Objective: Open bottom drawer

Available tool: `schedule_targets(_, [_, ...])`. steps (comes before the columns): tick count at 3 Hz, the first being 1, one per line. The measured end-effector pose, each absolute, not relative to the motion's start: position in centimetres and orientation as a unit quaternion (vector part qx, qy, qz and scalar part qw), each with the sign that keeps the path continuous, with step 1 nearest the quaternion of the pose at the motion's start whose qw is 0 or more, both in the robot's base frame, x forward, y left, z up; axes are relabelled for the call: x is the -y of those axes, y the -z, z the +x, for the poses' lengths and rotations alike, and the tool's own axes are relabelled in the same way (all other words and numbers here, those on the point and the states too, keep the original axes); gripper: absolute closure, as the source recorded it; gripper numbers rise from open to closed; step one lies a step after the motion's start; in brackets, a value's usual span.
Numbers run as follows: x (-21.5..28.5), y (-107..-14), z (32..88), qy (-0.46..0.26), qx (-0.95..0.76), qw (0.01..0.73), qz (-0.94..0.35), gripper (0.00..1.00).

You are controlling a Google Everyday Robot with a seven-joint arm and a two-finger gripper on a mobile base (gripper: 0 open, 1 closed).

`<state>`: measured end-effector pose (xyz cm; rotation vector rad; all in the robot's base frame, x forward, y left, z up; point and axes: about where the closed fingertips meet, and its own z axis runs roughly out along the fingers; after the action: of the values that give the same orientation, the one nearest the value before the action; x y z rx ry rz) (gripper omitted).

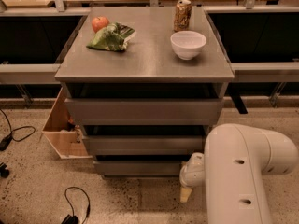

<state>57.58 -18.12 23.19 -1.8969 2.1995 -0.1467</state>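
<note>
A grey metal cabinet point(145, 59) has three flat handleless drawer fronts, stepped back toward the floor. The bottom drawer point(138, 168) is the narrowest, lowest front, with a dark gap above it. The middle front point(142, 145) and the tall top front point(142, 111) sit above it. My white arm point(243, 171) fills the lower right. My gripper point(186, 193) hangs low near the floor, just right of the bottom drawer's right end.
On the cabinet top lie an apple point(99, 23), a green bag point(111, 37), a can point(182, 15) and a white bowl point(188, 44). A wooden box point(63, 129) stands at the cabinet's left. Cables point(74, 204) lie on the speckled floor.
</note>
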Motion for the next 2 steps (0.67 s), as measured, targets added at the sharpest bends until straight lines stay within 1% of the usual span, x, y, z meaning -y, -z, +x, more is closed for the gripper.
schedule_targets(2, [15.7, -18.1, 60.9, 0.031, -0.741, 0.145, -0.655, 0.0])
